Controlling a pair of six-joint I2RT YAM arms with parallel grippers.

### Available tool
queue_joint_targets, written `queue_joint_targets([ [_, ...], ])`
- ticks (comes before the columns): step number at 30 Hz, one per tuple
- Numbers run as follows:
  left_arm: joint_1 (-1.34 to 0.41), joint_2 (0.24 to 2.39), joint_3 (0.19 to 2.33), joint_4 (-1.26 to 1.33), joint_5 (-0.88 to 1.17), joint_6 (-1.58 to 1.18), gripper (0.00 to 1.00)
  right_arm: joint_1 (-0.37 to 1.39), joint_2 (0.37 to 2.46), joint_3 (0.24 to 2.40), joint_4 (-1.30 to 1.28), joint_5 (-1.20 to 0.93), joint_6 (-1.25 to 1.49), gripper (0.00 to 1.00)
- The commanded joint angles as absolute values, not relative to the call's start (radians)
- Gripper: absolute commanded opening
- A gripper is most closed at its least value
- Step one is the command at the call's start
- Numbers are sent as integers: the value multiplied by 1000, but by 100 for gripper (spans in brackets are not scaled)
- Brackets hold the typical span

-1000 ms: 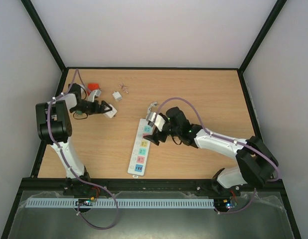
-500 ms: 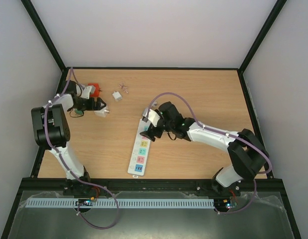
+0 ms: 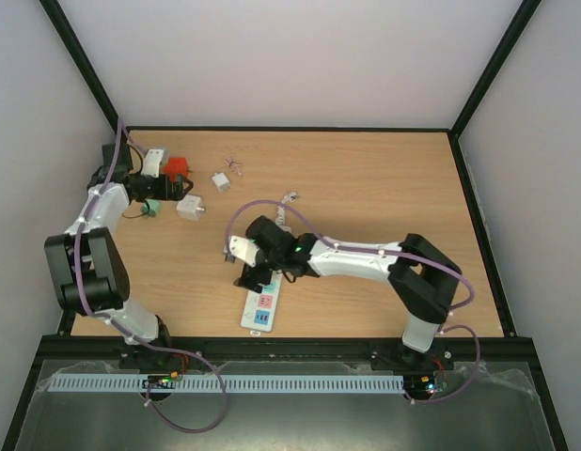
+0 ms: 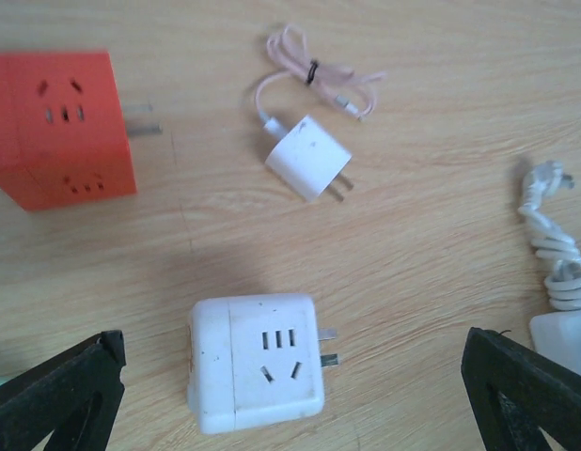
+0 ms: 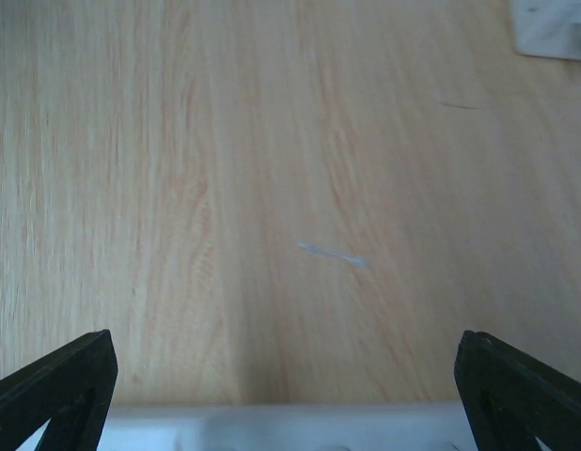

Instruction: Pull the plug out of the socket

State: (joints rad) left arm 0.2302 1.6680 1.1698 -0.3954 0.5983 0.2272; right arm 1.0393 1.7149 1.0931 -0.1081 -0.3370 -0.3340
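The socket, a long white power strip [image 3: 261, 306], lies at the table's near middle; only its pink and blue squares show, the rest is under my right arm. Its white edge runs along the bottom of the right wrist view [image 5: 290, 430]. My right gripper [image 3: 247, 272] hangs open and empty at the strip's left edge. The plug, a white cube adaptor [image 3: 188, 208] with two metal prongs, lies loose on the wood at the far left. In the left wrist view the plug [image 4: 258, 362] lies between my open left fingers. My left gripper [image 3: 166, 194] is open, just left of it.
An orange-red cube adaptor [image 3: 176, 169] [image 4: 60, 127], a small white charger [image 3: 220, 181] [image 4: 307, 158] and a coiled pink cable [image 3: 236, 166] [image 4: 314, 75] lie behind the plug. The strip's white cord [image 3: 289, 199] [image 4: 554, 254] curls at mid-table. Black frame rails border the table.
My left gripper carried the white cube plug leftward, let it go on the table and drew back. My right gripper moved left and nearer along the power strip.
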Motion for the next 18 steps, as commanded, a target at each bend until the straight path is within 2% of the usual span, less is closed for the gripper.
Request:
queue_joint_targets([
  [1, 234, 1564, 1134, -384, 612, 223, 100, 1113, 1821, 1198, -216, -251, -347, 96],
  [9, 234, 1478, 1112, -391, 628, 208, 100, 1189, 1964, 1350, -354, -174, -353, 96],
  [18, 234, 1456, 1108, -382, 651, 189, 100, 1183, 1943, 1265, -471, -54, -444, 99],
])
